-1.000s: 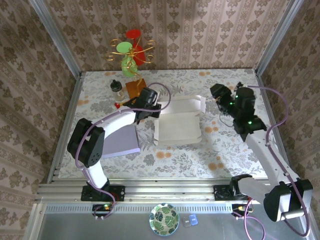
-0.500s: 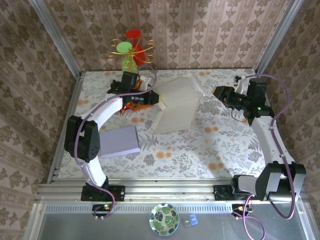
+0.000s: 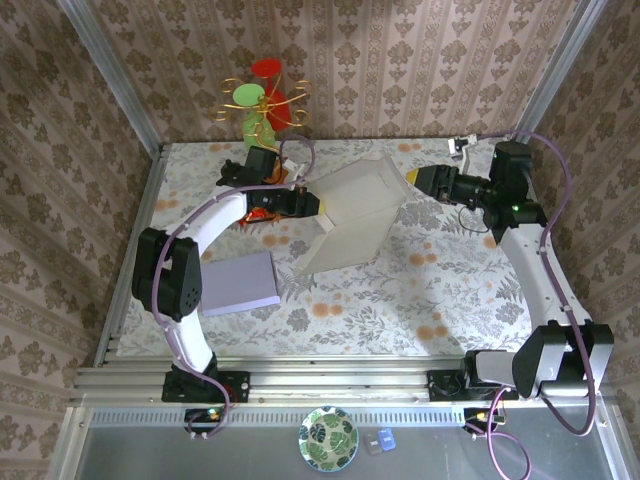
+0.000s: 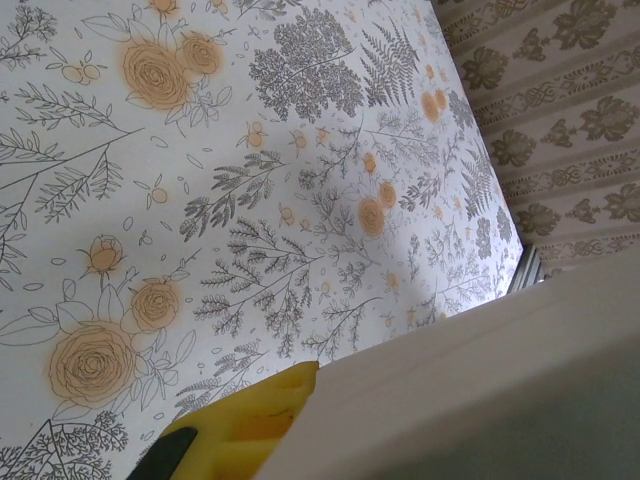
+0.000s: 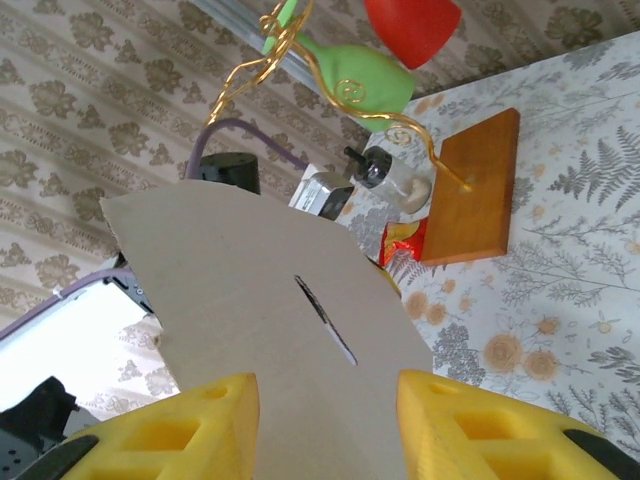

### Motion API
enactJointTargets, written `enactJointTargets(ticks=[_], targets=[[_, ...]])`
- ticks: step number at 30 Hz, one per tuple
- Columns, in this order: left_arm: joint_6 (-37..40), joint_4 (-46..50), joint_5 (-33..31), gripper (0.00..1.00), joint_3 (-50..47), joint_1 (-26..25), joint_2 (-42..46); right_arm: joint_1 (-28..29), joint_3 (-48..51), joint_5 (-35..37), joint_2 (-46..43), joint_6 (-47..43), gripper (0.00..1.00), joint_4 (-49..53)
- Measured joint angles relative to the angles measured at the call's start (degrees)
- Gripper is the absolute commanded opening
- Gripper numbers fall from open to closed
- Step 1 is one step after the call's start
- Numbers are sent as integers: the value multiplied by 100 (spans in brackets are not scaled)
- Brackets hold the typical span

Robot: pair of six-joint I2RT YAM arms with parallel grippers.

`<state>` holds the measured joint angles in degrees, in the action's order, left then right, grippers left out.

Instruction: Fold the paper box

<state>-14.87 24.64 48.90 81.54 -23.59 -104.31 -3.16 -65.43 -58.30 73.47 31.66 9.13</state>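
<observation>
We hold the paper box (image 3: pixel 355 215) tilted up from the table (image 3: pixel 450 290), left fingers (image 4: pixel 240 430) closed on its edge, right fingers (image 5: pixel 200 430) open just short of its flap (image 5: pixel 260 260); next, that flap probably needs folding inward.

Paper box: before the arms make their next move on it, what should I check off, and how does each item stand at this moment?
1. Left gripper has the paper box: ok, shut on its left edge, with the box tilted up.
2. Slotted flap sits between the right gripper fingers: not yet, it is ahead of them in the right wrist view.
3. Right gripper actually pinching the flap: not yet.
4. Box's near edge off the table: cannot tell.
5. Purple pad out of the way: ok, it lies flat, apart from the box.
</observation>
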Motion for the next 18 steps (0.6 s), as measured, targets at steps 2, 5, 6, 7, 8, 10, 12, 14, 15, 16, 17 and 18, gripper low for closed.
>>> enactJointTargets(ticks=[2, 5, 6, 7, 8, 10, 12, 14, 15, 16, 17, 18], targets=[[26, 39, 0, 0, 50, -4, -13, 63, -72, -44, 7, -13, 42, 15], [61, 85, 0, 0, 105, -28, -33, 166, -262, -48, 48, -118, 42, 109], [72, 94, 0, 0, 129, -33, -46, 201, -323, -50, 63, -155, 42, 151], [90, 111, 0, 0, 153, -42, -63, 229, -365, -50, 74, -195, 42, 184], [111, 136, -2, 0, 177, -44, -79, 258, -409, -48, 87, -238, 42, 219], [146, 199, -4, 0, 210, -55, -98, 315, -479, -46, 120, -361, 42, 358], [168, 238, -4, 0, 214, -72, -101, 382, -551, -33, 164, -507, 42, 538], [173, 271, -4, 0, 214, -74, -103, 463, -616, 0, 210, -651, 42, 706], [181, 291, -4, 0, 214, -74, -103, 498, -638, 31, 229, -728, 42, 791], [192, 310, -7, 0, 214, -74, -103, 529, -660, 70, 243, -785, 42, 852], [210, 328, -9, 0, 214, -74, -103, 560, -688, 109, 254, -850, 43, 935], [216, 337, -13, 0, 214, -74, -103, 575, -702, 142, 258, -907, 42, 979]])
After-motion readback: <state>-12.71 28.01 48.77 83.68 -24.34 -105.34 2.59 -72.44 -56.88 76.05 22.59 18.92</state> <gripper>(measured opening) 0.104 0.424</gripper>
